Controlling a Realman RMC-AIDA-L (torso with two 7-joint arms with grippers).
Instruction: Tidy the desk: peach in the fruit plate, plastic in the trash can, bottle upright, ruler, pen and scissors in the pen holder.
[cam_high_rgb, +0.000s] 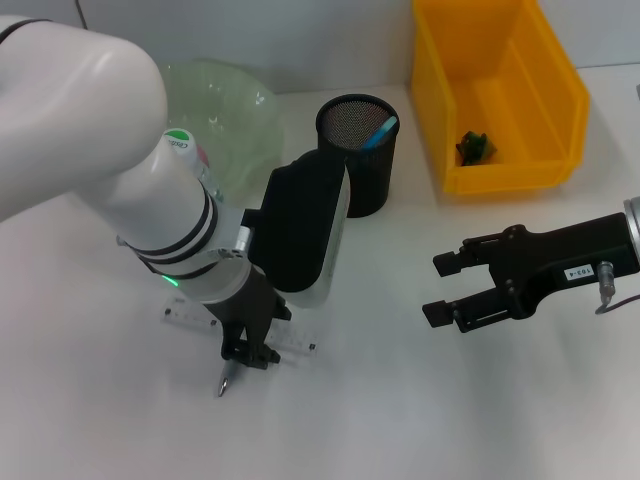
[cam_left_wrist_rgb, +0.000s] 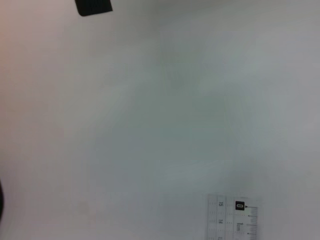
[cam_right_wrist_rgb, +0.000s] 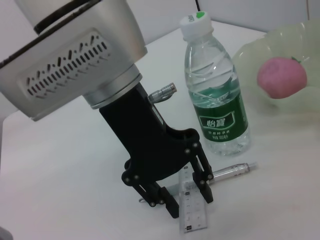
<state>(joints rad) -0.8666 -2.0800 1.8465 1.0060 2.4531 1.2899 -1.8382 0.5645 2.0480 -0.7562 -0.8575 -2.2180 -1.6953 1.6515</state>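
Head view: the left gripper (cam_high_rgb: 246, 352) stands low over a clear ruler (cam_high_rgb: 292, 340) lying flat on the white desk (cam_high_rgb: 400, 400), with a pen (cam_high_rgb: 226, 380) poking out just below its fingers. The black mesh pen holder (cam_high_rgb: 357, 152) behind already carries a blue item; the yellow trash bin (cam_high_rgb: 497, 95) holds a dark scrap. The right gripper (cam_high_rgb: 465, 288) hangs well apart to the right, jaws spread wide and empty.

Left wrist view: only bare desk, the ruler's printed end (cam_left_wrist_rgb: 232, 217) and a black fingertip of the right gripper show; this arm's own fingers are out of frame.

Right wrist view: the left gripper (cam_right_wrist_rgb: 182, 195) has its jaws narrowly parted astride the ruler (cam_right_wrist_rgb: 192, 210), tips at or near the desk, the ruler most likely clamped. The pen (cam_right_wrist_rgb: 232, 171) lies crosswise to it, the water bottle (cam_right_wrist_rgb: 216, 92) stands upright close behind, and the peach (cam_right_wrist_rgb: 281, 77) sits in the pale green fruit plate (cam_right_wrist_rgb: 250, 50).

Judged from this, the ruler pickup goes best with the fingers pressed flat to the desk across the narrow width, closing slowly, without nudging pen or bottle.
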